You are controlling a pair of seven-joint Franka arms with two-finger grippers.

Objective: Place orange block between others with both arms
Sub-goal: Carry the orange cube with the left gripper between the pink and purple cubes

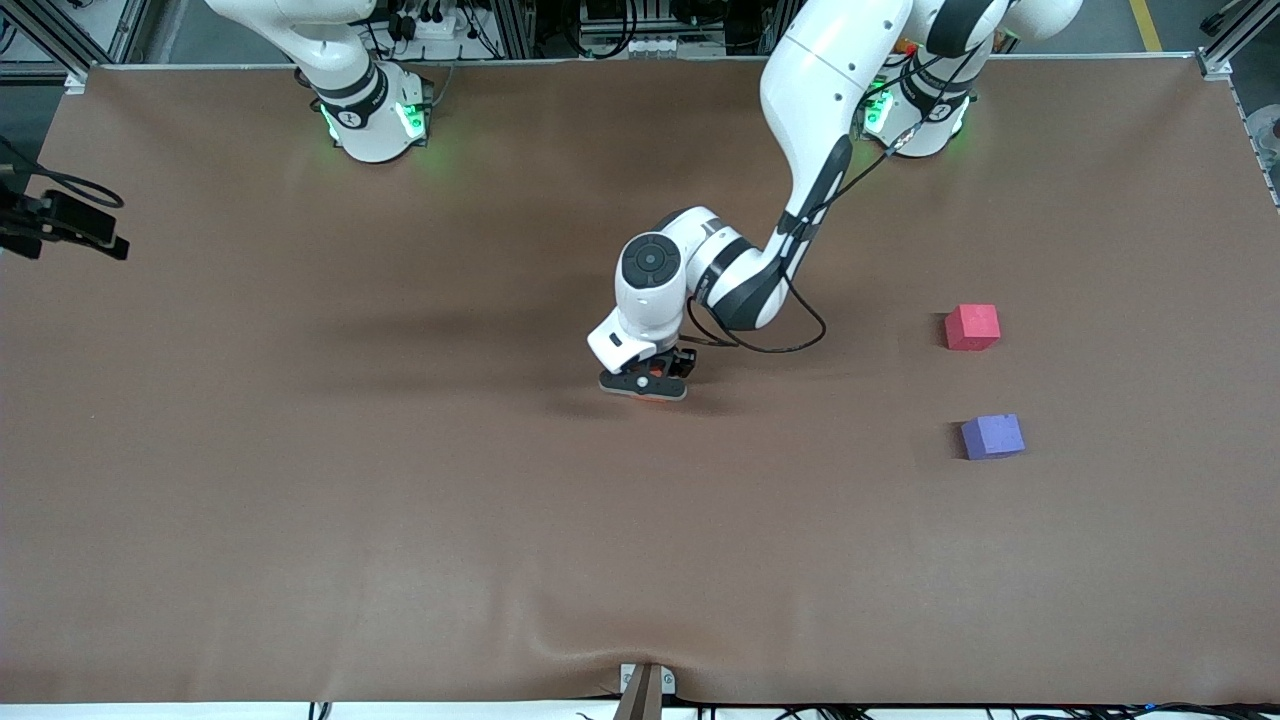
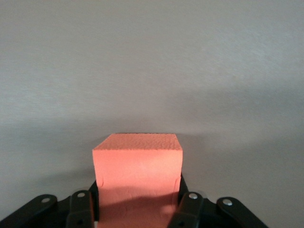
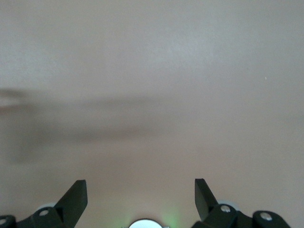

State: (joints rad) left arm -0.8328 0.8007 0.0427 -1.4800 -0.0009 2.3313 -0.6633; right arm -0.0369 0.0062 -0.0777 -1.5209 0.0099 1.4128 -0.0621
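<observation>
The orange block (image 2: pixel 137 164) sits on the brown table near its middle, with my left gripper (image 2: pixel 137 203) shut on it, one finger (image 2: pixel 189 205) pressing each side. In the front view the left gripper (image 1: pixel 645 384) is down at the table and hides nearly all of the orange block (image 1: pixel 657 399). The others, a red-pink cube (image 1: pixel 972 327) and a purple-blue cube (image 1: pixel 992 436), lie apart toward the left arm's end, the purple-blue one nearer the front camera. My right gripper (image 3: pixel 139 183) hangs open over bare table; the front view shows that arm's base (image 1: pixel 375 110) and, at its left edge, the gripper itself.
My black right gripper (image 1: pixel 60 225) juts in at the right arm's end of the table. The left arm's cable (image 1: pixel 780 345) loops low beside its wrist. A small bracket (image 1: pixel 645 690) sits at the table's front edge.
</observation>
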